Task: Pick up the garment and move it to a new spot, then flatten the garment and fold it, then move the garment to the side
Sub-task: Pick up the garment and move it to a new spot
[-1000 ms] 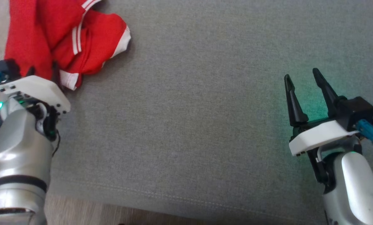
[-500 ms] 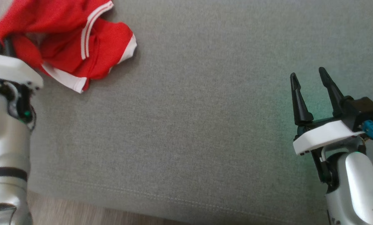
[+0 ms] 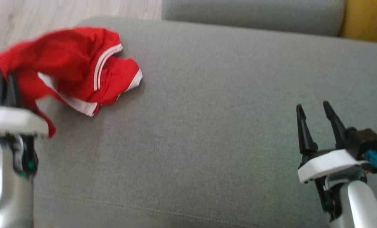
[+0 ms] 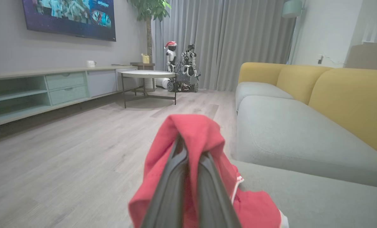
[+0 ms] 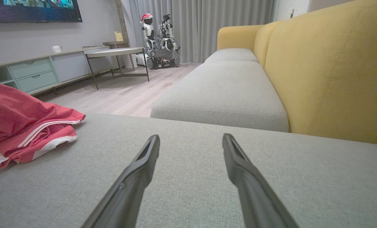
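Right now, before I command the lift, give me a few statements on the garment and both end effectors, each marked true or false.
1. The left end effector is shut on the garment. True.
2. The right end effector also grips the cloth. False: its fingers stand open and empty over the grey seat cushion, well apart from the garment.
3. The garment is spread flat and neatly folded. False: it is bunched up in loose folds at the cushion's left end.
4. The garment is red with white stripes and white trim. True.
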Controlling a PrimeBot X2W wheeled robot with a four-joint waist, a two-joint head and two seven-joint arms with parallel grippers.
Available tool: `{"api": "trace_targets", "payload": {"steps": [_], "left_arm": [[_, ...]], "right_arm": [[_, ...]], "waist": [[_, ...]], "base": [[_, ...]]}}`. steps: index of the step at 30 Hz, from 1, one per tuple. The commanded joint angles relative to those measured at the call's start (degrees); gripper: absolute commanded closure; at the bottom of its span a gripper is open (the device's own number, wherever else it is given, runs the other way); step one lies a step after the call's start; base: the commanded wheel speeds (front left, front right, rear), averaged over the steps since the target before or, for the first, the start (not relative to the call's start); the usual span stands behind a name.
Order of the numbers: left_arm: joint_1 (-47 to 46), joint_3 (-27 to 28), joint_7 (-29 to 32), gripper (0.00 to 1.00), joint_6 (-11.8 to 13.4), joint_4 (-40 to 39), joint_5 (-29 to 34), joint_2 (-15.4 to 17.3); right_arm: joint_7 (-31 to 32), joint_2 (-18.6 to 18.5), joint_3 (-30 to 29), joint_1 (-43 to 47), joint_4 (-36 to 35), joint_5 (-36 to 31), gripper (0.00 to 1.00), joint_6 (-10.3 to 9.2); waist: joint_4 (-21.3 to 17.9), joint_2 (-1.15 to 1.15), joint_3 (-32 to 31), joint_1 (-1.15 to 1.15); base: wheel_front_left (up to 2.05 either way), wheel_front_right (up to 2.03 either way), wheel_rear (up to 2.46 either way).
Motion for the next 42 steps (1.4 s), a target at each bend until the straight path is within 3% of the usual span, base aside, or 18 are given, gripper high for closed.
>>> {"api": "trace_targets", "payload": {"steps": [1,11,18,35,42], "left_arm": [[2.8,1.9,1.1,1.0,0.8,-6.4,-0.4,1.8],[20.2,-1.0,9.7,1.0,4.8,-28.3,1.6,-0.5],[20.5,-7.4,13.3,1.0,3.9,-36.4,3.0,-2.9],[-0.3,-23.5,13.7,1.0,-2.4,-27.9,3.7,-11.3],[-7.8,-28.7,15.2,1.0,-3.4,-20.4,3.6,-12.4]], "right_arm": [[-0.6,0.1,1.3,-0.3,-1.8,0.6,0.0,-0.04],[-0.7,0.2,1.9,2.7,-3.3,2.6,0.0,-0.04],[-0.2,0.2,1.8,3.0,-5.1,3.2,0.0,-0.04],[-2.4,0.2,4.7,-1.6,-7.3,8.0,0.0,-0.04],[-5.4,0.2,5.5,-3.4,-5.5,10.7,0.0,-0.04]], "waist": [[-1.5,0.0,-3.4,0.0],[-4.9,0.0,-6.7,0.0],[-9.6,0.0,-5.9,0.0],[-30.5,0.0,7.7,0.0],[-36.0,0.0,13.1,0.0]], "base": [[0.0,0.0,0.0],[0.0,0.0,0.0],[0.0,0.0,0.0],[0.0,0.0,0.0],[0.0,0.0,0.0]]}}
